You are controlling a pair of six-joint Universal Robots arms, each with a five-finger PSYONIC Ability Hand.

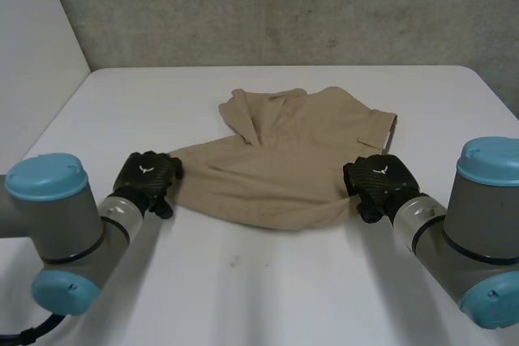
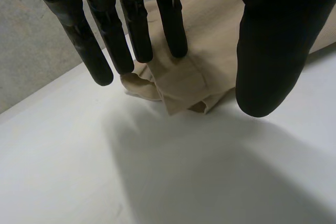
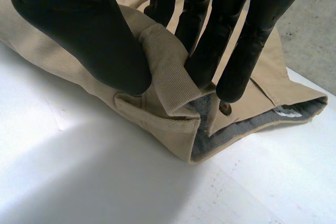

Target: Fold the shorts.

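Shorts (image 1: pixel 292 160) on table (image 1: pixel 243 289), left hand (image 1: pixel 148 176), right hand (image 1: pixel 379 180)

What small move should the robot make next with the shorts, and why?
Probably the left hand should close its thumb and fingers on its corner of the shorts. Its fingers lie straight on the cloth with the thumb apart, while the right hand pinches a fold at the other corner. Both hands likely need a hold before lifting.
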